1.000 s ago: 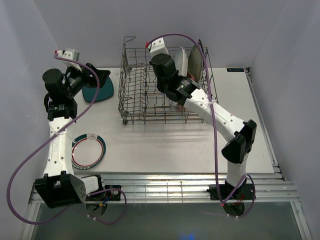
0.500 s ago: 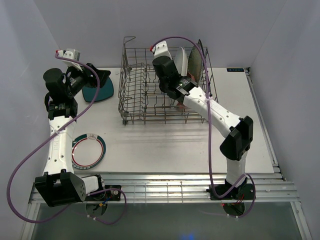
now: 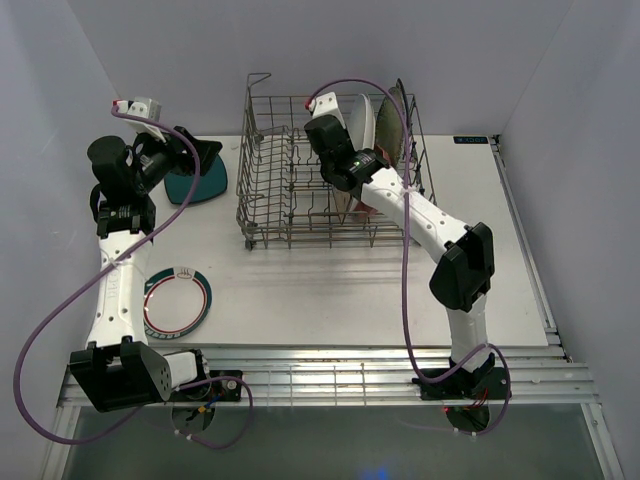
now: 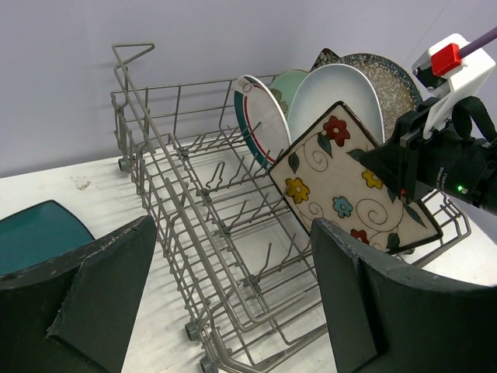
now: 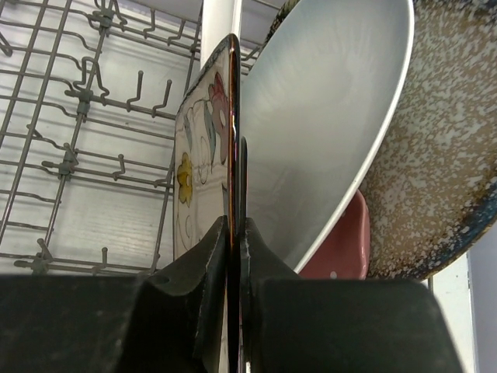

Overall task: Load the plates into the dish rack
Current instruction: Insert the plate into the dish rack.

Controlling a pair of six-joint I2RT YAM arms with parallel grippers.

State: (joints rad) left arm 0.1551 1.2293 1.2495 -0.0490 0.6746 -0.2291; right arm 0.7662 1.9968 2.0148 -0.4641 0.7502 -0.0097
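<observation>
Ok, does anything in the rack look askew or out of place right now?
Only the floral square plate: it stands corner-up, diamond-wise, in the dish rack, in front of the white plate, pinched edge-on by the right gripper. Nothing looks spilled or broken.

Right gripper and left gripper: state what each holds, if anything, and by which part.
The right gripper is shut on the floral square plate, pinching it by its rim. The left gripper is open and holds nothing.

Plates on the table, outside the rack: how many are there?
2. A teal square plate lies at the far left, partly under the left arm; a round striped-rim plate lies nearer, beside that arm. Others may be hidden.
</observation>
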